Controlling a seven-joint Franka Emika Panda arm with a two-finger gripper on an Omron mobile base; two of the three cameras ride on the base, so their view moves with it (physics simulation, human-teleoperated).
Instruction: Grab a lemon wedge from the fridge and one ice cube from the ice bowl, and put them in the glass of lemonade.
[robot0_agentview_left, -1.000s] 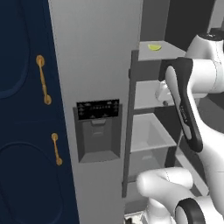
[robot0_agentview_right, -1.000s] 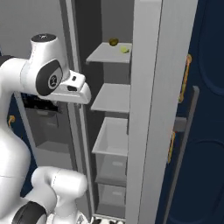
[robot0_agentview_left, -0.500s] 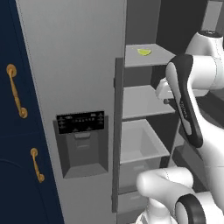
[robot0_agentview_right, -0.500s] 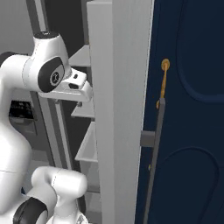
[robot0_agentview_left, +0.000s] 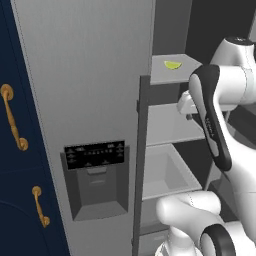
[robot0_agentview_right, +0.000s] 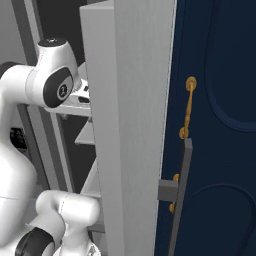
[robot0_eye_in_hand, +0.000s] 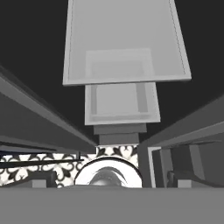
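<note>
The fridge (robot0_agentview_left: 90, 75) stands open, its light-grey door with the dark dispenser panel (robot0_agentview_left: 95, 155) facing me in the left base view. The lemon wedge (robot0_agentview_left: 173, 64), tiny and yellow-green, lies on the top inner shelf. My gripper (robot0_agentview_left: 189, 113) hangs below and just right of that shelf, in front of the second shelf, and points down. In the hand view its fingertips (robot0_eye_in_hand: 43, 178) stand wide apart with nothing between them, above pale drawers (robot0_eye_in_hand: 124, 65). In the right base view the hand (robot0_agentview_right: 82, 93) is half hidden behind the door's edge. The ice bowl and the glass of lemonade are out of view.
Navy cabinets with gold handles (robot0_agentview_left: 12, 125) flank the fridge on the left, and another navy door (robot0_agentview_right: 220, 125) stands on the right. The open fridge door (robot0_agentview_right: 130, 125) hides the shelves in the right base view. A pale drawer (robot0_agentview_left: 167, 170) sits under the shelves.
The whole picture has shifted in both base views, so the base has driven. The fridge door now hides the shelves in the right base view. The gripper stays open.
</note>
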